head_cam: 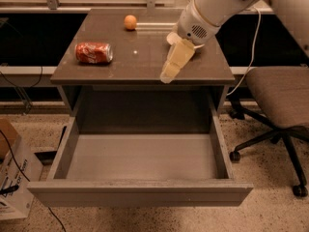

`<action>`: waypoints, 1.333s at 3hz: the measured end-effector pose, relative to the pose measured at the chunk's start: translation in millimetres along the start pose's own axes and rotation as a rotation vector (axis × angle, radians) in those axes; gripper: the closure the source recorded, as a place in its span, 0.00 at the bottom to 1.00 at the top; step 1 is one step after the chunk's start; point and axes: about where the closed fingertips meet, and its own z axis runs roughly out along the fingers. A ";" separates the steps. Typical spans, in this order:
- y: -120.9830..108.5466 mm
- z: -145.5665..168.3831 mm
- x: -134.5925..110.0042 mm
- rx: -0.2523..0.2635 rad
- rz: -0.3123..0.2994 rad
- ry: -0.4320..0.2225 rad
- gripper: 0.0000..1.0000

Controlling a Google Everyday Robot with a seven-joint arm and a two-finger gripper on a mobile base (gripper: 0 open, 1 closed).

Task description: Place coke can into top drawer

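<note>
The coke can [93,52] lies on its side at the left of the brown cabinet top [140,64]. The top drawer [140,158] is pulled fully out below and holds nothing. My gripper [166,76] hangs above the front middle of the cabinet top, pointing down and to the left. It is well to the right of the can and holds nothing I can see.
A small orange fruit [130,21] sits at the back of the top. A white bowl [173,36] is mostly hidden behind my arm. An office chair [277,105] stands at the right. A cardboard box [12,178] and cables lie on the floor at the left.
</note>
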 end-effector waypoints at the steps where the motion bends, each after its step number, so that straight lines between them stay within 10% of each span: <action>1: -14.5 37.6 -15.1 -0.070 -0.038 0.023 0.00; 4: -15.0 84.8 -33.5 -0.134 -0.043 -0.061 0.00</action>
